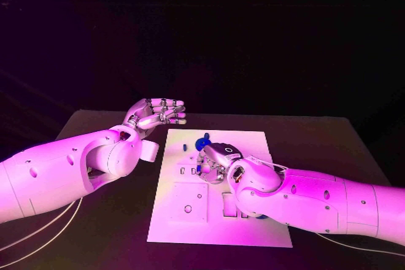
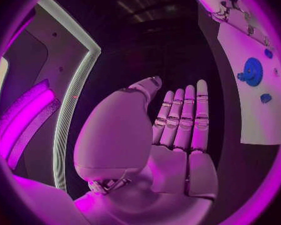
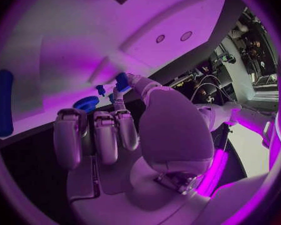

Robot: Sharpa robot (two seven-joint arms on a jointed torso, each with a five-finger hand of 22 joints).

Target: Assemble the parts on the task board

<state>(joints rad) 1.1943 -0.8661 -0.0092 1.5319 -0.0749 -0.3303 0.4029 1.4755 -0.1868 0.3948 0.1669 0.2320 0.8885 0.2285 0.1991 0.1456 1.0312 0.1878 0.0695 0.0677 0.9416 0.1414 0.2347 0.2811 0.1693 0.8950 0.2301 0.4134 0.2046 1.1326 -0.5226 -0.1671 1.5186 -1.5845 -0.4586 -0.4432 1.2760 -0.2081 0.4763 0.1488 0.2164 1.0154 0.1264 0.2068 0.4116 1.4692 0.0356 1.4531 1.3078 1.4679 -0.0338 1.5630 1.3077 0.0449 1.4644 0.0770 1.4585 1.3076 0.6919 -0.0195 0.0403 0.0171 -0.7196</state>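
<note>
The white task board (image 1: 190,223) lies in the middle of the table. My right hand (image 1: 216,161) is over the board's middle. In the right wrist view, my right hand (image 3: 125,130) pinches a small blue part (image 3: 122,80) between thumb and a finger, well above the board surface (image 3: 84,40). Beside it are a round blue part (image 3: 86,103) and a small blue peg (image 3: 100,89). A blue gear (image 1: 202,143) sits on the board just beyond the hand. My left hand (image 1: 157,113) is raised off the board's far left corner, flat and holding nothing (image 2: 178,127).
A long blue piece (image 3: 3,110) lies on the board farther off. The left wrist view shows the board (image 2: 256,115) with the blue gear (image 2: 252,71) and two small blue parts (image 2: 266,98). Dark table (image 1: 101,223) surrounds the board.
</note>
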